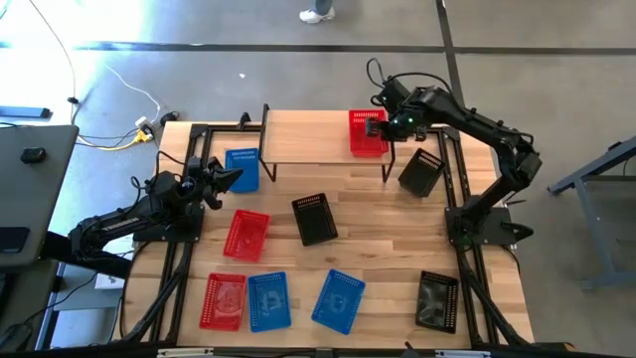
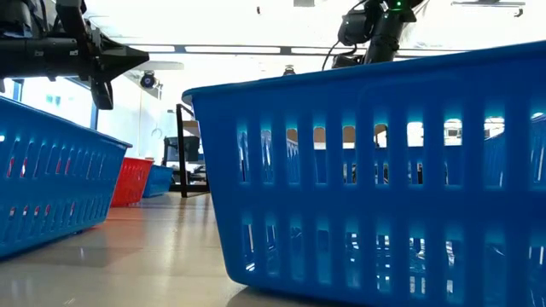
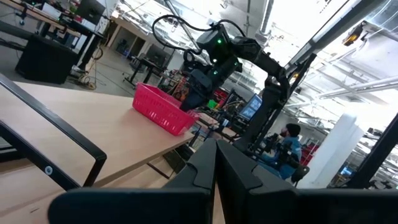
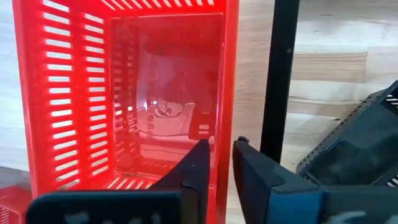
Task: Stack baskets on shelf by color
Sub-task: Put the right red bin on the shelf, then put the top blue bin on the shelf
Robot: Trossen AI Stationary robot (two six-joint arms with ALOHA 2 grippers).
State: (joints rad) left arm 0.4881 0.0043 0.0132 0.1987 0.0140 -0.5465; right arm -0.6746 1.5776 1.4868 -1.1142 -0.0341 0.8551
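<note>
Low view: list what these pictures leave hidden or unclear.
- Shelf: in the low view, almost wholly hidden behind the big blue basket.
- Red basket on the shelf: not visible in the low view.
- Right gripper: straddles the red basket's wall; grip unclear.
- Left gripper: cut off by the left wrist view's bottom edge.

Robotics lab: workbenches (image 3: 56,37), monitors (image 3: 252,107).

Glossy perforated plastic red basket (image 4: 130,93); matt light-wood shelf (image 1: 308,134), black metal legs
</note>
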